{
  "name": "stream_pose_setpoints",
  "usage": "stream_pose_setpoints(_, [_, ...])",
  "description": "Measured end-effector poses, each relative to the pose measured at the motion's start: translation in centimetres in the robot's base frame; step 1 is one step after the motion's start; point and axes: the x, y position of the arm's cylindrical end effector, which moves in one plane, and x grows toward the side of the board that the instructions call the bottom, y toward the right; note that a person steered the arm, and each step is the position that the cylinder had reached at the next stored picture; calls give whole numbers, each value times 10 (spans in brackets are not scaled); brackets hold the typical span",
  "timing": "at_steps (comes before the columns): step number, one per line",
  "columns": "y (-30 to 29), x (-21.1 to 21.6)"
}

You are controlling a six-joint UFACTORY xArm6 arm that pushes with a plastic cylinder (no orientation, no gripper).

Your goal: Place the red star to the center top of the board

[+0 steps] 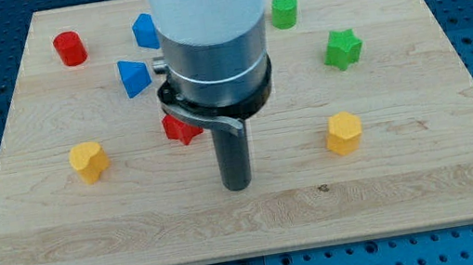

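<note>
The red star (179, 130) lies near the board's middle, a little left, partly hidden behind the arm's body. My tip (238, 186) rests on the wooden board (412, 172) below and to the right of the red star, apart from it. The arm's white and grey body covers the board's centre top.
A red cylinder (70, 48) is at the top left. Two blue blocks (144, 31) (132, 77) lie left of the arm. A green cylinder (284, 11) and green star (342, 48) are at the upper right. Yellow blocks sit at the left (88, 160) and right (344, 132).
</note>
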Motion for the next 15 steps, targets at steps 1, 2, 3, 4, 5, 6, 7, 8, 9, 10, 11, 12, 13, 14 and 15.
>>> stream_pose_setpoints(1, [-25, -2])
stream_pose_setpoints(2, [-59, -16])
stream_pose_setpoints(3, [-76, -40])
stream_pose_setpoints(4, [-76, -58])
stream_pose_setpoints(5, [-71, -67])
stream_pose_setpoints(6, [-50, -74])
stream_pose_setpoints(7, [-34, -81])
stream_pose_setpoints(8, [-25, -101])
stream_pose_setpoints(9, [-6, -112])
stream_pose_setpoints(10, [22, -112])
stream_pose_setpoints(11, [34, -123])
stream_pose_setpoints(12, [12, -141])
stream_pose_setpoints(13, [19, -132])
stream_pose_setpoints(14, [31, -96])
stream_pose_setpoints(15, [15, -64])
